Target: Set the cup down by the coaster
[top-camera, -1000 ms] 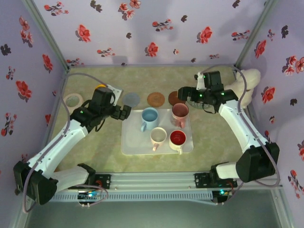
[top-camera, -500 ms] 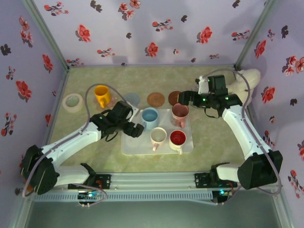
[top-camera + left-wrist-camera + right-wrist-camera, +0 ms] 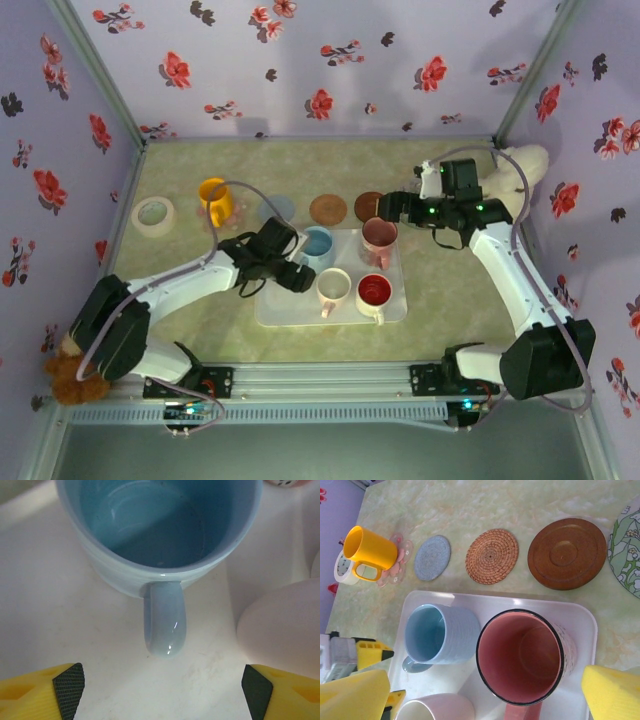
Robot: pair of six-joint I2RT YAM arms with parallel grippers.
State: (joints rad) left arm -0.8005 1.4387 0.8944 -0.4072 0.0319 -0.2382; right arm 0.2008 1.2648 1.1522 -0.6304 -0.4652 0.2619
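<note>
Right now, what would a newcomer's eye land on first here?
A white tray in the middle of the table holds four cups, and the left tool hangs open just short of the handle of the blue cup. Beyond the tray runs a row of coasters, with a yellow cup sitting on the leftmost.

Both my arms look the same from my station: white shells on the links and black housings at the joints. A grey cable [image 3: 236, 184] makes a loop along the left arm [image 3: 170, 290], and another one follows the right arm [image 3: 510, 270], where small green lights [image 3: 432, 210] glow. The left gripper [image 3: 162, 690] has yellow fingers [image 3: 30, 695] with black textured pads [image 3: 70, 682]. The right gripper [image 3: 485, 685] also has yellow fingers.
</note>
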